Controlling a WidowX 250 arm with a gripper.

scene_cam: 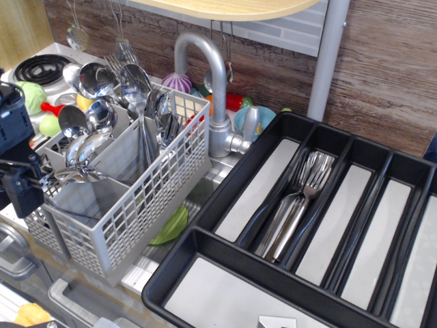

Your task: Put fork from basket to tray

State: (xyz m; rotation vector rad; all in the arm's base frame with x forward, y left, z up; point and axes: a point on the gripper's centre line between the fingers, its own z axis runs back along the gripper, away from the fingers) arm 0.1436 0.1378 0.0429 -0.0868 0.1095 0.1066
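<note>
The light grey lattice basket (pixel 136 205) stands at the left, full of shiny spoons (pixel 102 82). Fork tines (pixel 115 63) stick up at its back edge among the spoons. The black tray (pixel 225 260) lies at the right, and several forks (pixel 300 198) lie together in its second long compartment. My black gripper (pixel 19 184) is at the far left edge, beside the basket's front left corner. It is partly cut off by the frame, and I cannot see its jaws or anything in them.
A grey tap (pixel 212 82) rises between basket and tray over a sink with colourful toy items (pixel 235 102). A stove burner (pixel 37 68) is at the back left. A grey post (pixel 328 55) stands behind the tray. A green item (pixel 171 225) lies under the basket.
</note>
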